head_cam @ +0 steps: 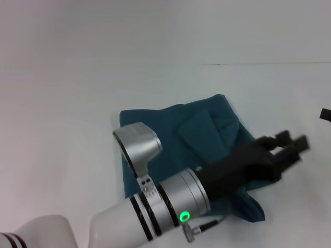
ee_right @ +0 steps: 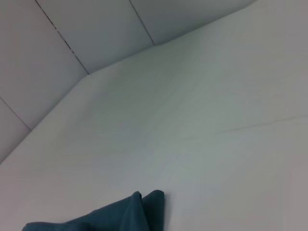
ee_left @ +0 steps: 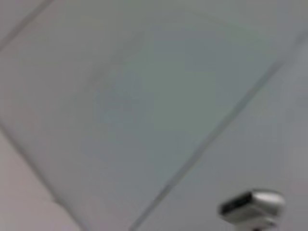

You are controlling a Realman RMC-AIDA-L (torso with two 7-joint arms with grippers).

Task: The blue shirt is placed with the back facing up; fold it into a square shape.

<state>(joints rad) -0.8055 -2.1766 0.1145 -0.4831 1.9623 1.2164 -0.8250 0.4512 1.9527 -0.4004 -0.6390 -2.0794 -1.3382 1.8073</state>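
**Teal-blue shirt partly folded, not yet square**

Teal-blue knit cloth, the blue shirt (head_cam: 207, 139), lies near the middle of a plain white surface (head_cam: 67, 113), seen from the robot's head camera. It is already gathered into a compact bundle with overlapping layers: one flap lies across its upper middle, and a loose corner sticks out at the near right. The outline is irregular, closer to a skewed diamond than a square, so the folding looks well under way but unfinished. As a judgement, at least one more tuck of that stray corner and some straightening of the edges remain.

The left arm reaches from the lower left diagonally over the shirt, its silver wrist showing a green light. Its black left hand (head_cam: 289, 146) hovers at the shirt's right edge. Its fingers appear spread apart and seem to hold nothing, though the view of them is soft.

The right hand (head_cam: 326, 114) shows only as a small dark sliver at the far right edge; whether it is clenched or released cannot be told. Its wrist camera sees a corner of the shirt and bare white surface.

Count: one shirt, two arms, two hands, one surface.
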